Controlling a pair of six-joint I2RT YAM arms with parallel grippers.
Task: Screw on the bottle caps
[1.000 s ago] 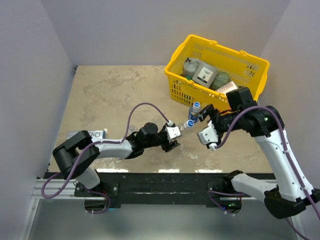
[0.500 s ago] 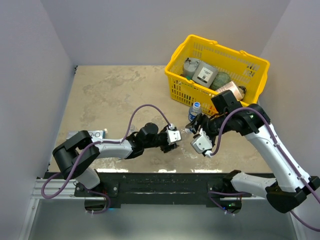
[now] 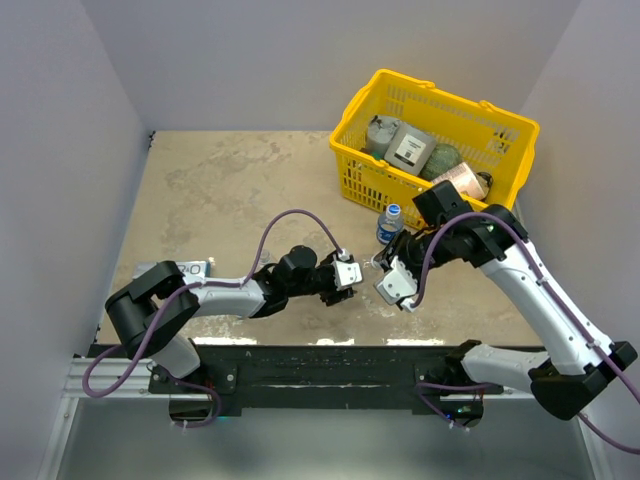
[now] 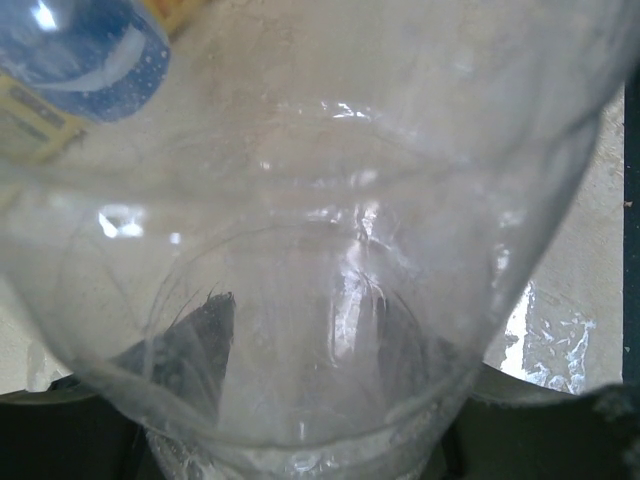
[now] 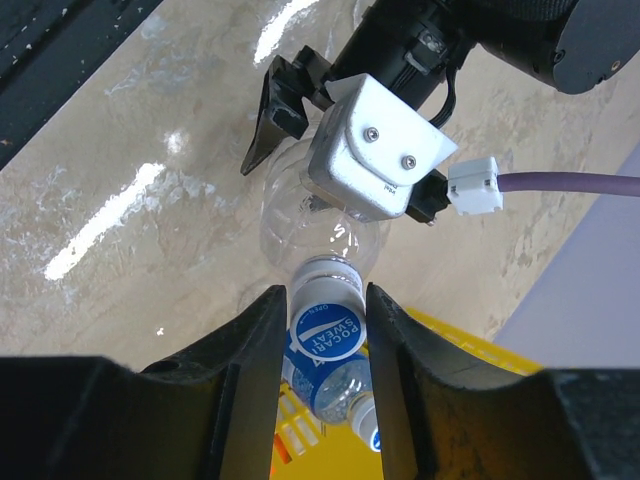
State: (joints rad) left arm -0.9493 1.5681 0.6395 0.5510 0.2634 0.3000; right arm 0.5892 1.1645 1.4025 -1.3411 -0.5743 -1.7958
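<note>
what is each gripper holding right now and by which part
The left gripper clamps a clear bottle by its body; the right gripper pinches the blue cap at that bottle's mouth by its sides.

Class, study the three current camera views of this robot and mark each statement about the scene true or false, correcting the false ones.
1. The left gripper grips a clear bottle. True.
2. The yellow basket is empty. False: it holds grey cans and other packaged goods.
3. The right gripper has one finger on each side of a blue cap on the held bottle's neck. True.
4. The second bottle, standing just in front of the basket, has no cap. False: a blue cap sits on top of it.
5. The basket stands at the near left of the table. False: it is at the far right.
</note>
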